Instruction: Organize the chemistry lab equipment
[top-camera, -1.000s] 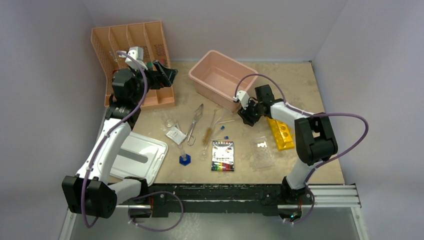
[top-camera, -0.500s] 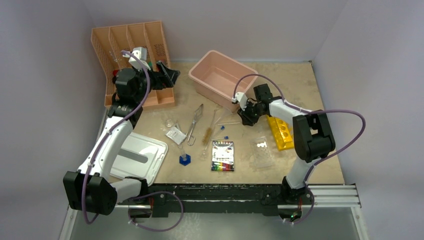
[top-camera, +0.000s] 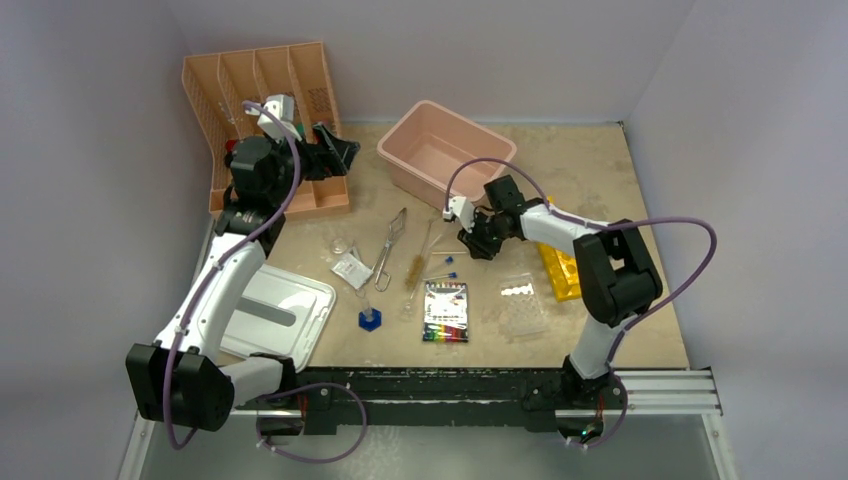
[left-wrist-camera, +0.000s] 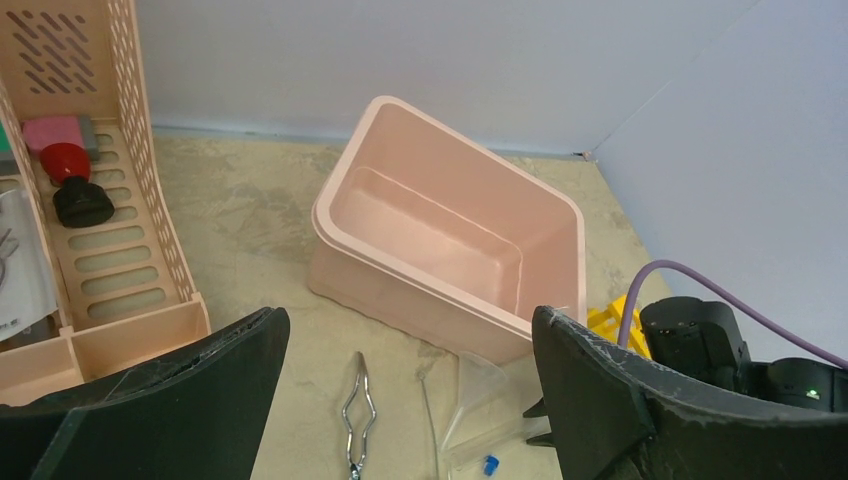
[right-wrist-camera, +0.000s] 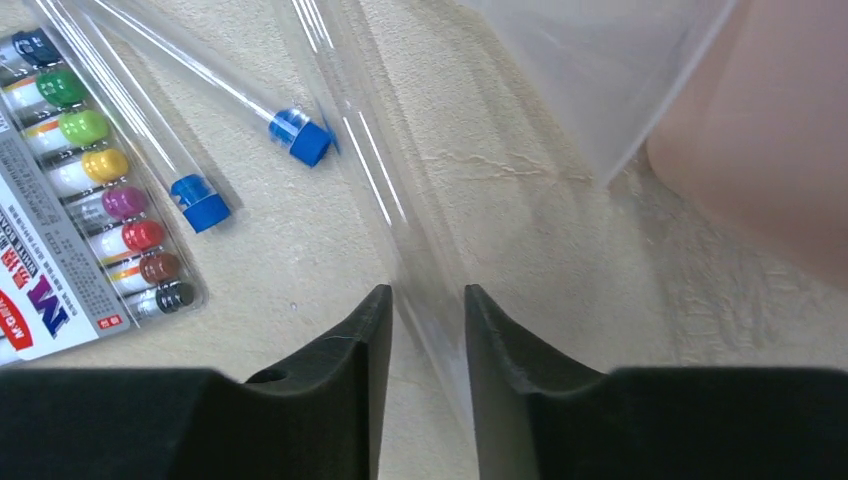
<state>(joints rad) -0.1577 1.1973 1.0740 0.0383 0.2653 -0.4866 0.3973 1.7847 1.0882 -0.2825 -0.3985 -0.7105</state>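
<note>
My right gripper (top-camera: 474, 241) is low over the table, left of the yellow block, and in the right wrist view (right-wrist-camera: 428, 295) it is part open around a clear glass tube (right-wrist-camera: 375, 165). Two blue-capped tubes (right-wrist-camera: 300, 140) lie just left of it, and a clear funnel (right-wrist-camera: 600, 80) lies ahead. Metal tongs (top-camera: 390, 245), the brown brush (top-camera: 413, 270), a small clear packet (top-camera: 352, 270), the blue hexagonal-based cylinder (top-camera: 370, 318) and the clear tube rack (top-camera: 523, 303) lie mid-table. My left gripper (top-camera: 340, 150) is open and empty, held high by the orange organizer (top-camera: 260, 80).
A pink bin (top-camera: 440, 150) stands at the back centre, right behind the funnel. A marker pack (top-camera: 446, 312) lies front centre, a white lid (top-camera: 285, 312) front left, and a yellow block (top-camera: 562, 268) right of my right gripper. The organizer holds red and black items (left-wrist-camera: 70, 180).
My right gripper has moved left, away from the yellow block toward the blue-capped tubes. The left arm has barely moved.
</note>
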